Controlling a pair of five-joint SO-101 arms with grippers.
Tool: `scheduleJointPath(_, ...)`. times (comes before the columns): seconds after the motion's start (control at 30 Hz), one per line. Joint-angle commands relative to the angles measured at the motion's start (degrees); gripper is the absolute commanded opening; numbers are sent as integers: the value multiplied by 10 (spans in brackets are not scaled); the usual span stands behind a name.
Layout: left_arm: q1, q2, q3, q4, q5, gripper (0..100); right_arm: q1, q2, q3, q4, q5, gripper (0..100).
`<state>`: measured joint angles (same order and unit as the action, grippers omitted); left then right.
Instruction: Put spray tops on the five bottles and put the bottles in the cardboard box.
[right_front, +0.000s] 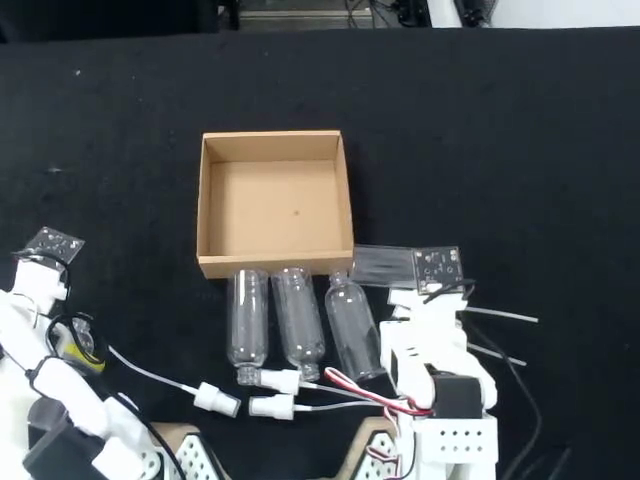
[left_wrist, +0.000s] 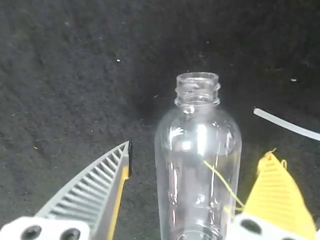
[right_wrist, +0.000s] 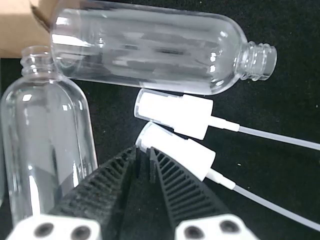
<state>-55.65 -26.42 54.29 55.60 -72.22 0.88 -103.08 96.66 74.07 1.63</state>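
We see left gripper (left_wrist: 198, 150) gaping round bottle (left_wrist: 195, 175), neck out for capping; right gripper (right_wrist: 145, 157) near closed, empty, nosing spray top (right_wrist: 175, 155).

A black cloth (right_front: 520, 150) is spreading across nearly the whole frame. Along the top edge, dark cables (right_front: 372, 12) are trailing, and a pale surface (right_front: 565, 12) is showing at upper right.
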Motion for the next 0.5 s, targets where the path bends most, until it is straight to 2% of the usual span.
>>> scheduleJointPath(0.0, 4, -3, 0, 8, -2, 351, -4, -54, -2, 8, 3, 11)
scheduleJointPath(0.07, 4, -3, 14, 8, -3, 280, -4, -54, -2, 8, 3, 11)
scheduleJointPath(0.2, 4, -9, 42, 5, -2, 12, -4, -54, -2, 8, 3, 11)
scheduleJointPath(0.3, -18, -10, 35, 4, -3, 79, -4, -54, -2, 8, 3, 11)
scheduleJointPath(0.4, -40, -10, -12, 8, 1, 35, -4, -54, -2, 8, 3, 11)
scheduleJointPath(0.47, -51, -10, -40, 4, 34, 30, -8, -54, -2, 7, 3, 11)
